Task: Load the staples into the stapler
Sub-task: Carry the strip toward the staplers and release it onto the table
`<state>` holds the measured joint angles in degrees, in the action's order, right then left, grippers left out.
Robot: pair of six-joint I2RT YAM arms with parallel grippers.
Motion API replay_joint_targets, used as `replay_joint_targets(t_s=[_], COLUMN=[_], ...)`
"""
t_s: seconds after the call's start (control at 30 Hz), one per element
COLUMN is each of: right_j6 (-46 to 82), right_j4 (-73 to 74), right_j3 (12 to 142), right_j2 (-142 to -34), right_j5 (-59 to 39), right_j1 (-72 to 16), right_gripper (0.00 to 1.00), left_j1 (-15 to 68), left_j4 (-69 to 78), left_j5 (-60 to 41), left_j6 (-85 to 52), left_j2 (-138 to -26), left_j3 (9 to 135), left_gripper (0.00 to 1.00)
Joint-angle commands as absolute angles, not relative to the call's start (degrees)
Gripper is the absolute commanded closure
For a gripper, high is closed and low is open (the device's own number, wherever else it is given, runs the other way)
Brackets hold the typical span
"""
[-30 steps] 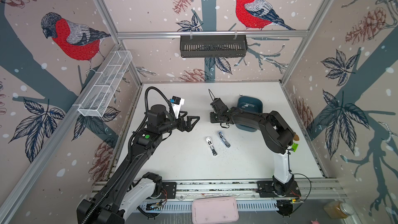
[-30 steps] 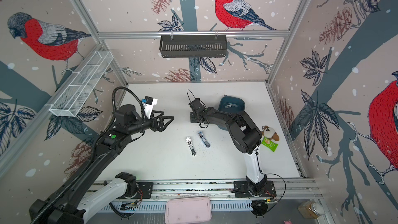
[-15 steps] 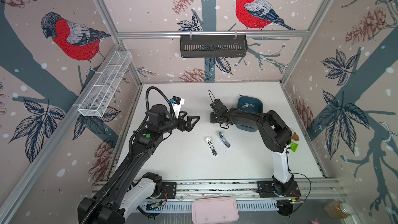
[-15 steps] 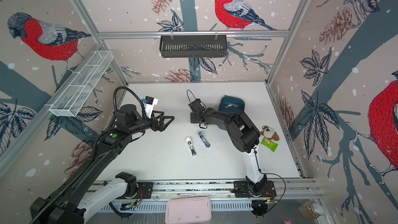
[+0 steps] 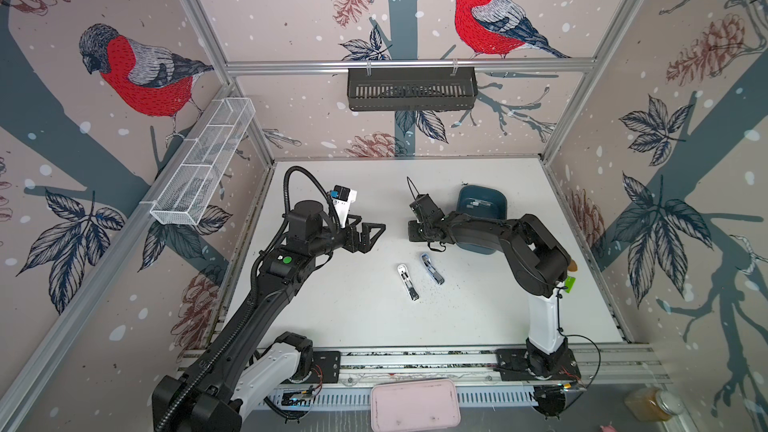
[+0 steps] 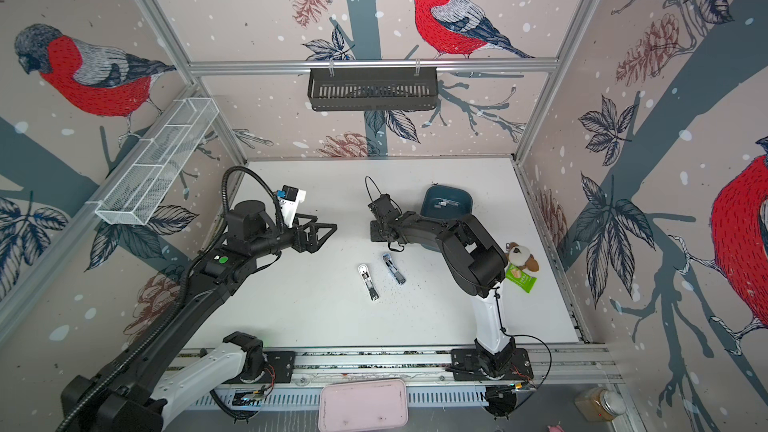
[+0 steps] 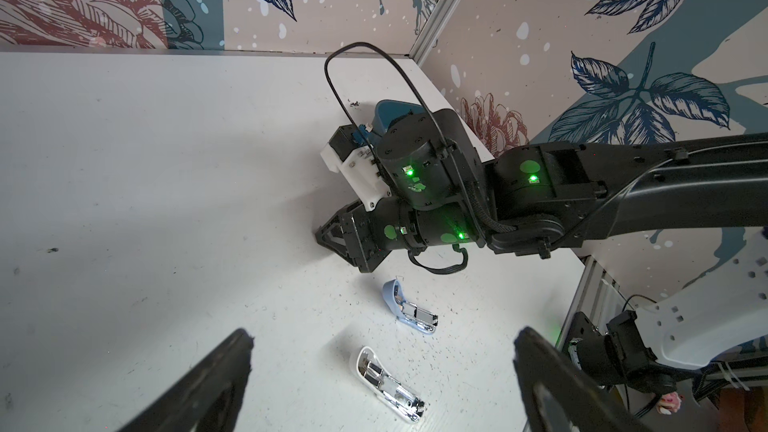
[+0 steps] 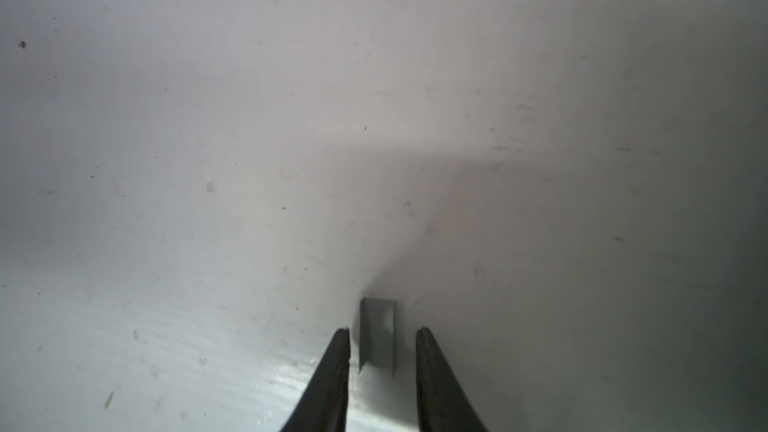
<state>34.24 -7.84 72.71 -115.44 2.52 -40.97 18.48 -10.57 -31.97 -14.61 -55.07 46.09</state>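
Centre frame in both top views, right gripper [image 5: 415, 231] points down at the white table [image 5: 332, 317], just left of the blue tray [image 5: 498, 201]. Right wrist view: staples strip [image 8: 378, 334] lies on the table between the fingertips [image 8: 341, 351]. Jaws are narrowly parted with a gap each side, so they are not gripping it. The strip's long axis runs parallel to the fingers, and its U-channel profile shows. In both top views the strip is hidden under the gripper.

Left gripper [image 5: 374, 232] hovers left of centre, pointing toward the right gripper, jaws spread wide, empty.

Below centre lie the white stapler [image 5: 407, 282] and blue stapler [image 5: 432, 268]. They are side by side and apart, metal rails up. Both long axes run upper left to lower right, roughly parallel.

Small pale bits in the tray [image 5: 478, 203] are too small to identify. The green packet [image 6: 519, 280] at right has print too small to read.
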Motion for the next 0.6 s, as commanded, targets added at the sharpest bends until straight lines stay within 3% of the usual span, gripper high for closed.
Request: replay_joint_targets(t_s=[0.0,0.37,0.57], right_j6=[34.4,34.0,30.4], right_j4=[-5.2,-2.9,0.0], right_j3=[72.0,70.4,64.2], right_j2=[-114.7,-112.9,-105.0], right_j5=[0.1,-2.3,-2.3], right_j1=[-41.0,-40.9,-40.0], right_gripper=[0.71,0.74,0.75], left_j1=[18.3,18.2,18.3], left_j4=[-10.1,-10.4,-10.9], left_j5=[-32.5,-33.0,-33.8], left_j6=[-14.2,-14.1,-14.0], left_j2=[-55.0,-55.3,-56.9], left_j3=[46.3,46.3,46.5], left_gripper=[0.02,0.02,0.03])
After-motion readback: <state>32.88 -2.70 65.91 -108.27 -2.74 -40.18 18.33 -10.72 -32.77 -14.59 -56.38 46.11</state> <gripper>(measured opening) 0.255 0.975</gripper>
